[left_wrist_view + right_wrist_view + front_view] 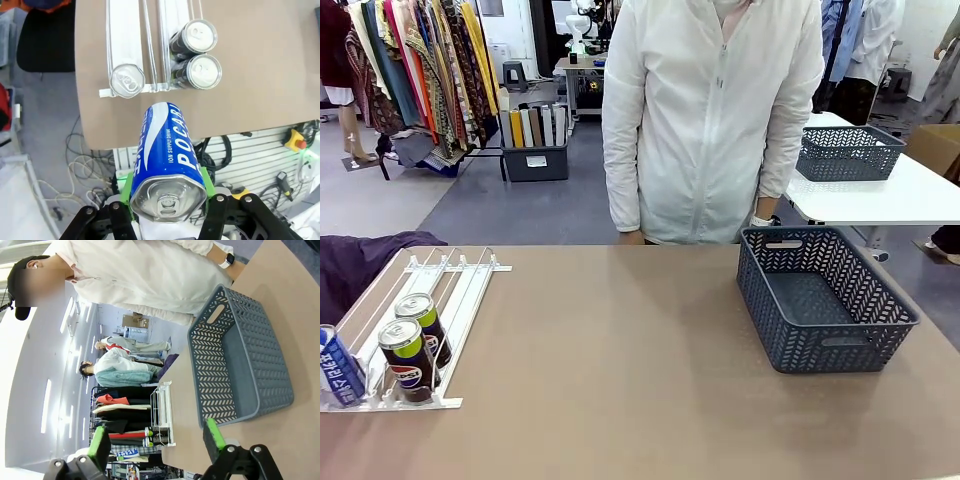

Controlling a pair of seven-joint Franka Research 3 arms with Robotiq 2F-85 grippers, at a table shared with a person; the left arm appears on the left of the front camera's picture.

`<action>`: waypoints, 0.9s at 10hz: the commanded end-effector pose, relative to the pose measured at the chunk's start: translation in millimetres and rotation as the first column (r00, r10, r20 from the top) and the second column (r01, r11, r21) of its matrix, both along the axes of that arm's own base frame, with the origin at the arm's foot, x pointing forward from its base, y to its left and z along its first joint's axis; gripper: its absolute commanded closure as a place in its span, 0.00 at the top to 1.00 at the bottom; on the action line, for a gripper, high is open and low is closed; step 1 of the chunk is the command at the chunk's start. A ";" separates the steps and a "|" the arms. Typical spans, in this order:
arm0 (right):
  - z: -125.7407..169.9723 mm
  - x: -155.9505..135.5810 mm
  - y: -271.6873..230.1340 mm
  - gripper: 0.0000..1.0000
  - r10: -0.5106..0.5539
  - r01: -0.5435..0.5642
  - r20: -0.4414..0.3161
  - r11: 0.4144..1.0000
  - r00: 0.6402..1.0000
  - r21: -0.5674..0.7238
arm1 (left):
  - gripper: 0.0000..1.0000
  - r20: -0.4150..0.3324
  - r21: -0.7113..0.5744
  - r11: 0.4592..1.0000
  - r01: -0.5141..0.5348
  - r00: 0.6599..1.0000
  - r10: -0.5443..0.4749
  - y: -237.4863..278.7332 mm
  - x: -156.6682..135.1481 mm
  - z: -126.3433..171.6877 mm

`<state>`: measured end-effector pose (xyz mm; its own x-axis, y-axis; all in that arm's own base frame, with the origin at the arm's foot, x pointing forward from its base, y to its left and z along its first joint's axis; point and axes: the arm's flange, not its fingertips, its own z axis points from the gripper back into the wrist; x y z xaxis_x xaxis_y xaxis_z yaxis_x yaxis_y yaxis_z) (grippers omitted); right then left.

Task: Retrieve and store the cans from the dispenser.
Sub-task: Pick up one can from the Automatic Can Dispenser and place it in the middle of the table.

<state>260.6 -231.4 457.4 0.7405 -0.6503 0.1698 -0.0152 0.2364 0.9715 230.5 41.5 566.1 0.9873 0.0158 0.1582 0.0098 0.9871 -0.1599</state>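
Fingers [128,195] of the left gripper [168,192] are clamped on a Pocari can [165,145], green pads on either side just below its silver top, which points back at the wrist camera. The can hangs out past the near edge of the table [250,90], clear of the dispenser [125,45], so I'd call this the carry step: one can on its way into the dispenser, not stored yet. In the dispenser there's a blue can [335,368] in the outer lane and two black cans [408,358] one behind the other in the next lane. The right gripper [156,432] has its fingers spread wide with nothing between them, looking toward the basket [800,345]. That basket sits well apart from the dispenser, over on the right side of the table; next up is a short move to the dispenser, getting the can into a lane before letting go.
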 end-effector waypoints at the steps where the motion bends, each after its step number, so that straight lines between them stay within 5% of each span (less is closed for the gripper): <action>1: 3.3 1.9 0.3 1.00 -0.009 0.009 0.022 1.000 1.000 0.016 | 0.00 -0.003 0.025 1.000 0.006 1.000 -0.006 -6.9 0.1 1.7; 5: 3.3 1.9 0.3 1.00 -0.009 0.009 0.022 1.000 1.000 0.016 | 0.00 0.031 -0.029 1.000 0.002 1.000 -0.001 -16.5 12.8 5.4; 7: 3.3 1.9 0.3 1.00 -0.009 0.009 0.022 1.000 1.000 0.016 | 0.00 0.036 -0.065 0.978 0.197 0.980 -0.195 -80.7 51.8 33.0; 9: 3.3 1.9 0.3 1.00 -0.009 0.009 0.022 1.000 1.000 0.016 | 0.00 0.052 -0.035 0.958 0.284 0.958 -0.282 -161.6 97.1 40.4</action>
